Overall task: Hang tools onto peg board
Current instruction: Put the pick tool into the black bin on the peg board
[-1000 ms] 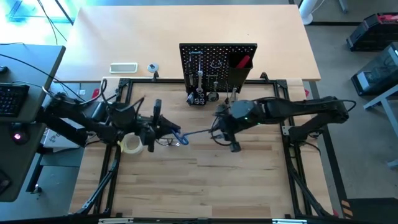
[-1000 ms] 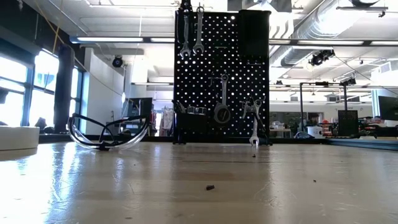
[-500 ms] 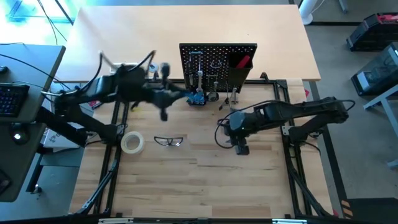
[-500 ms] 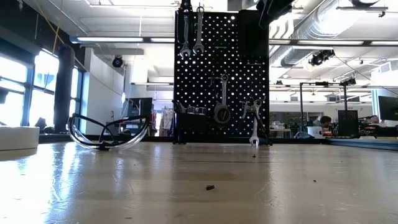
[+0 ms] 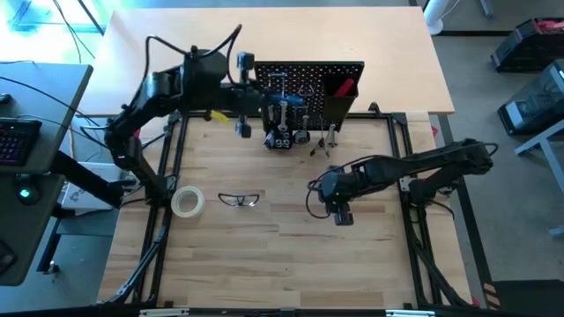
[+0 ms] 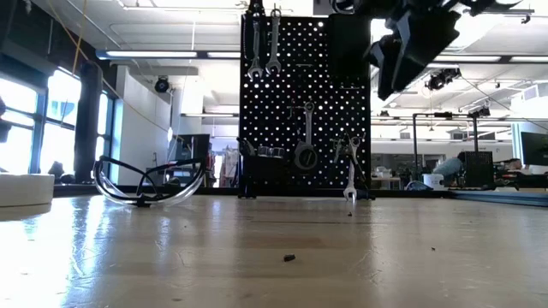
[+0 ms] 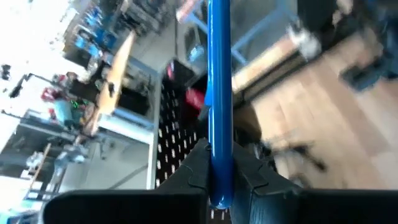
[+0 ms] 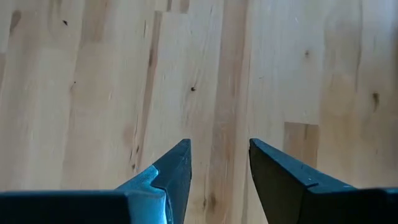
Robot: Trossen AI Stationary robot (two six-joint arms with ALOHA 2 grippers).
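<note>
The black peg board (image 5: pixel 308 75) stands at the table's far side; in the low view (image 6: pixel 304 103) silver wrenches (image 6: pixel 264 43) and pliers (image 6: pixel 349 158) hang on its hooks. My left gripper (image 5: pixel 256 92) is raised at the board's left side, shut on the blue-handled hex key (image 5: pixel 280 85), which also shows in the left wrist view (image 7: pixel 219 81). My right gripper (image 5: pixel 339 211) hangs open and empty over the table's middle; it also shows in the right wrist view (image 8: pixel 219 168). Clear glasses (image 5: pixel 239 200) and a pale tape roll (image 5: pixel 187 202) lie on the table at the left. My left gripper pinches the hex key's blue handle near one end (image 7: pixel 219 177) between its two fingers. The handle runs on forward past the fingertips, in line with them, toward the peg board. The key is lifted clear of the table.
A red-handled tool (image 5: pixel 345 87) sits in the black bin on the board. A white tray (image 5: pixel 174 95) lies on the far table behind the left arm. Bare wood (image 5: pixel 291 255) lies between the glasses and the near edge.
My left gripper has risen from beside the glasses and swung toward the table's far edge, up to the peg board, carrying the hex key lifted clear. My right gripper has drawn back a little toward the near edge, away from the key.
</note>
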